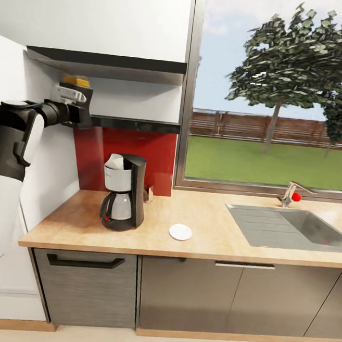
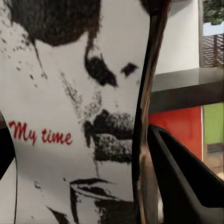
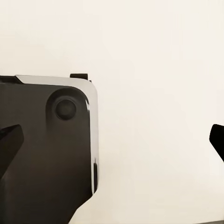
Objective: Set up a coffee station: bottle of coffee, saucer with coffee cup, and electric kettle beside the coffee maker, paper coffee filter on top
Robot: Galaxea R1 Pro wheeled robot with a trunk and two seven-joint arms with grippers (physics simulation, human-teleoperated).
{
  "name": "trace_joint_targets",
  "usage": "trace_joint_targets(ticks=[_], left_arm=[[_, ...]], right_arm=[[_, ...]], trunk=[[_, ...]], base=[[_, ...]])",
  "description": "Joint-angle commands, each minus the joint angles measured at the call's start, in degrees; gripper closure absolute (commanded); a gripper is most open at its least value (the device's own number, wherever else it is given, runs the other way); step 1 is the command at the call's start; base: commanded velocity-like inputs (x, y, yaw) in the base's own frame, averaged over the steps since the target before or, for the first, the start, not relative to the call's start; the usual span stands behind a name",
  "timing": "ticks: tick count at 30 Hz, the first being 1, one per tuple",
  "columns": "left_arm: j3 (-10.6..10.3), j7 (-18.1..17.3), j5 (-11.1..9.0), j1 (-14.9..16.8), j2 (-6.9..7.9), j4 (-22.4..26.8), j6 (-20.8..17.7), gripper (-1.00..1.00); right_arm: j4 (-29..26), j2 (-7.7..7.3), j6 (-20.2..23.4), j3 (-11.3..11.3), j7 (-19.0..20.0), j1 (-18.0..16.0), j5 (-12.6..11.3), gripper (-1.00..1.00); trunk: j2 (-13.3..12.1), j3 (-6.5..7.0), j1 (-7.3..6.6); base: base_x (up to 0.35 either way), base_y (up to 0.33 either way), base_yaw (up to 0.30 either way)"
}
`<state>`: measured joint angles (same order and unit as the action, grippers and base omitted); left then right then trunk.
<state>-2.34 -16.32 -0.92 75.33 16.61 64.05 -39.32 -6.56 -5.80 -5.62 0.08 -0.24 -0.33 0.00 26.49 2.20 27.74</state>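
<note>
Coffee bottle (image 1: 76, 81) is held upright in the air just in front of the kitchen shelf (image 1: 133, 124), its yellow lid on top. The left gripper (image 1: 73, 99) is up at the shelf with its fingers around the bottle. Close up, the white label with red words sits between the black fingers (image 2: 186, 182). Below, the coffee maker (image 1: 123, 191) stands tall on the kitchen countertop (image 1: 206, 237), with the saucer (image 1: 180, 232) near it. The right gripper's (image 3: 114, 154) fingers are wide apart, holding nothing.
</note>
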Motion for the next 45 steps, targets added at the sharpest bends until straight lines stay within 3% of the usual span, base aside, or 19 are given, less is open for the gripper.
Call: trace_joint_targets(ticks=[1,4,8,10,14,17,21,27,31,36,43,45], left_arm=[[0.0,-2.1,0.0,-1.2,0.68,1.6,-0.3,1.00],[1.3,-5.5,0.1,-3.7,1.52,5.0,-0.4,1.00],[7.0,-11.0,0.0,-5.6,1.95,7.6,-2.1,1.00],[8.6,-14.5,0.3,-5.8,2.47,7.9,-3.3,1.00],[10.3,-23.0,0.4,-6.1,7.14,8.1,-4.7,1.00],[10.6,-27.4,0.3,-7.8,10.11,8.2,-4.9,1.00],[11.6,-29.5,0.2,-11.4,11.27,8.2,-4.9,1.00],[13.7,-29.7,0.3,-17.7,11.37,8.3,-4.2,1.00],[13.9,-28.8,0.4,-20.9,10.85,8.2,-3.9,1.00],[14.0,-23.6,0.5,-24.3,8.04,7.8,-1.1,1.00],[13.9,-12.8,0.5,-29.5,0.13,7.4,6.7,1.00],[13.9,-11.0,0.6,-30.5,-1.17,7.4,8.3,1.00]], right_arm=[[0.1,0.00,-0.2,0.0,0.0,0.0,0.0,-1.00],[0.1,0.00,-0.2,0.0,0.0,0.0,0.0,-1.00],[0.1,0.04,-0.2,0.0,0.0,0.0,0.0,-1.00],[0.1,0.07,-0.2,0.0,0.0,0.0,0.0,-1.00],[0.1,0.09,-0.2,0.0,0.0,0.0,0.0,-1.00],[0.1,0.18,-0.2,0.0,0.0,0.0,0.0,-1.00],[0.1,0.25,-0.3,0.0,0.0,0.0,0.0,-1.00],[0.1,0.27,-0.3,0.0,0.0,0.0,0.0,-1.00],[0.1,0.27,-0.3,0.0,0.0,0.0,0.0,-1.00],[0.1,0.27,-0.3,0.0,0.1,0.0,0.0,-1.00],[0.1,0.27,-0.3,0.1,0.1,0.0,0.1,-1.00],[0.1,0.27,-0.3,0.1,0.1,0.0,0.1,-1.00]], trunk=[[0.0,-0.01,0.02],[0.0,-0.01,0.02],[0.0,-0.01,0.02],[0.0,-0.01,0.02],[0.0,-0.01,0.02],[0.0,-0.01,0.02],[0.0,-0.01,0.02],[0.0,-0.01,0.02],[0.0,-0.01,0.02],[0.0,-0.01,0.02],[0.0,-0.01,0.02],[0.0,-0.01,0.02]], base=[[0.000,0.000,0.000],[0.000,0.000,0.000],[0.000,0.000,0.000],[0.000,0.000,0.000],[0.000,0.000,0.000],[0.000,0.000,0.000],[0.000,0.000,0.000],[0.000,0.000,0.000],[0.000,0.000,0.000],[0.000,0.000,0.000],[0.000,0.000,0.000],[0.000,0.000,0.000]])
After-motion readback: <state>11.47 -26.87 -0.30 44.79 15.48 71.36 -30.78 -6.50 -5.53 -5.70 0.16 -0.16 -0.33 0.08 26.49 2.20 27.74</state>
